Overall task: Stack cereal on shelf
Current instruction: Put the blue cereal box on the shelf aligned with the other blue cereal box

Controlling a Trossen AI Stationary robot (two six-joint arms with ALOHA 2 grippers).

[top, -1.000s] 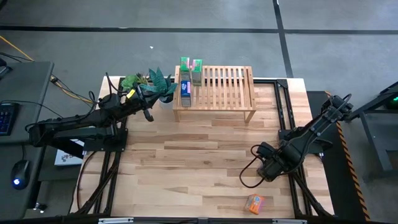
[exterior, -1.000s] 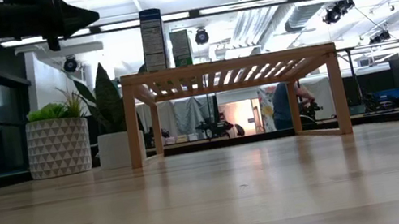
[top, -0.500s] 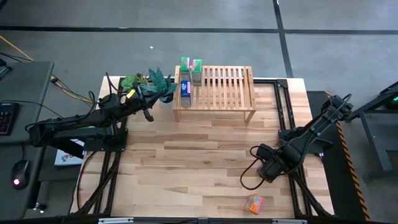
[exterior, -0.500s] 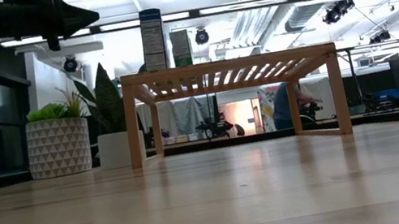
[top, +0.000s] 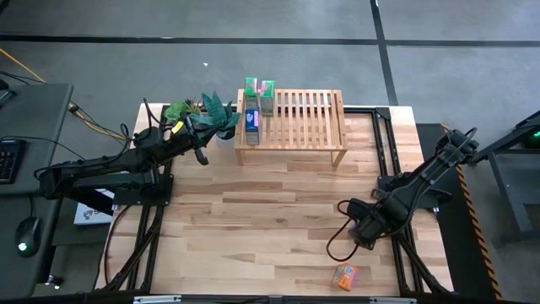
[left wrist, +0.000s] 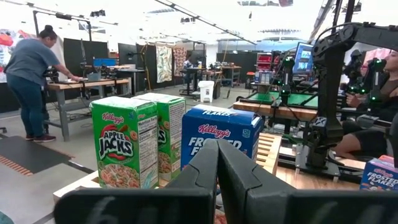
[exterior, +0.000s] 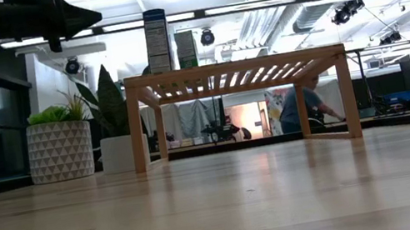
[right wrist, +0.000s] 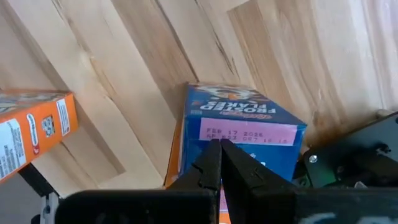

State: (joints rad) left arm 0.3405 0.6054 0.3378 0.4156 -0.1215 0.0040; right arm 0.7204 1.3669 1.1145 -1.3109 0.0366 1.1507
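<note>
Just ahead of my right pincer (right wrist: 220, 144), fingers pressed together on nothing, stands a blue cereal box (right wrist: 239, 124). My left pincer (left wrist: 217, 144), also closed, faces the shelf (top: 291, 118).

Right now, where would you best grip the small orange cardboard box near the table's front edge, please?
Probably across its shorter width, coming straight down from above: the small orange cardboard box seems to lie flat on the wood-plank table, its sides free.

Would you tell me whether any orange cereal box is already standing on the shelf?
No; in the high view the shelf holds only green and blue boxes at its left end, while an orange box lies on the tabletop.
</note>
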